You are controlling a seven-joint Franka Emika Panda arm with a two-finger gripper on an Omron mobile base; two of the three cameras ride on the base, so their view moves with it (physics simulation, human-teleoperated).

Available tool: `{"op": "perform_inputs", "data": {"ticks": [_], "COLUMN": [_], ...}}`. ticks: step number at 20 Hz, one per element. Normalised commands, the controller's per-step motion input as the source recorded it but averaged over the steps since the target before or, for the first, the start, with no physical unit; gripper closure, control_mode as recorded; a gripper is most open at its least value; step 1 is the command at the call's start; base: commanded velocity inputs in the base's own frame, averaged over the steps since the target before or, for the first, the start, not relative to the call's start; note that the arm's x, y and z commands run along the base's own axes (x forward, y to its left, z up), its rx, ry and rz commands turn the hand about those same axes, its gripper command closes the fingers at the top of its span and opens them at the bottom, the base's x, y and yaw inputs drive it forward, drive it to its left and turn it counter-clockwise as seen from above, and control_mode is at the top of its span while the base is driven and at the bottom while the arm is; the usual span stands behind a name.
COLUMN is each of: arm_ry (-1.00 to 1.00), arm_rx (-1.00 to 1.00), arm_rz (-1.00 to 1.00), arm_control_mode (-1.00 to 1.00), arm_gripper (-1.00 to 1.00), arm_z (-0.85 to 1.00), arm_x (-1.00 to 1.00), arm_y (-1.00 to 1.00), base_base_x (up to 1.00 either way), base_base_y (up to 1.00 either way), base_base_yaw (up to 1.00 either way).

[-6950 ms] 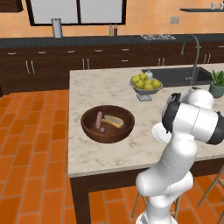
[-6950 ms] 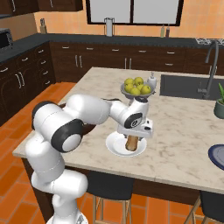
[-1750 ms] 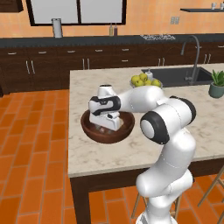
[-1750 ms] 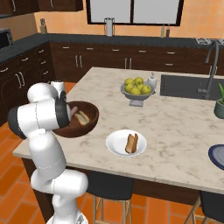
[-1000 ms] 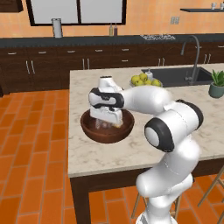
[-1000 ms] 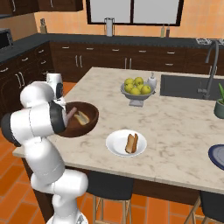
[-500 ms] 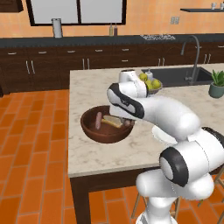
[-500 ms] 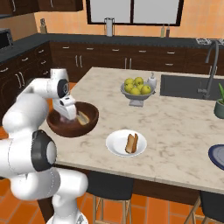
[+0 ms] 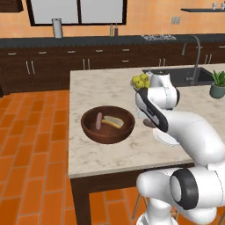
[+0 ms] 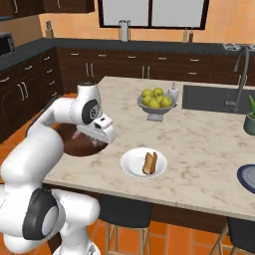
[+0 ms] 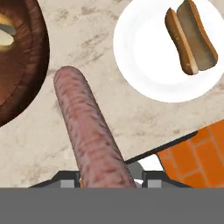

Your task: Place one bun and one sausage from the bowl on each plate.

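One sausage (image 11: 89, 135) is clamped in the jaws, carried above the surface (image 11: 109, 118) between the bowl (image 11: 22, 65) and the white plate (image 11: 148, 65). That plate holds a bun (image 11: 191, 36). Next move: centre the sausage over the plate beside the bun, lower, then release.

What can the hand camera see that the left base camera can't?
Hand view: a bun lying on the white plate; from the left base view the arm hides it.

Left base view: a second sausage and another bun inside the bowl, plus the fruit bowl and the sink.

Both: the brown bowl, the white plate, and the held sausage in the gripper.
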Motion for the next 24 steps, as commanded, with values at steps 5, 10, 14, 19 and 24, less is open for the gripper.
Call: {"op": "perform_inputs", "data": {"ticks": [5, 10, 14, 19, 24], "arm_ry": [0.00, -0.01, 0.00, 0.00, 0.00], "arm_rx": [0.00, 0.00, 0.00, 0.00, 0.00], "arm_rz": [0.20, 0.07, -0.09, -0.15, -0.01], "arm_control_mode": [-1.00, -1.00, -1.00, -1.00, -1.00], "arm_gripper": [1.00, 1.00, 1.00, 1.00, 1.00], "arm_z": [-0.31, -0.48, -0.45, -0.39, -0.25], "arm_x": [0.28, 0.39, 0.28, 0.45, 0.17], "arm_y": [-0.77, -0.56, -0.24, -0.19, -0.24], "base_base_x": [0.00, 0.00, 0.00, 0.00, 0.00], "base_base_y": [0.00, 0.00, 0.00, 0.00, 0.00], "base_base_yaw": [0.00, 0.00, 0.00, 0.00, 0.00]}}
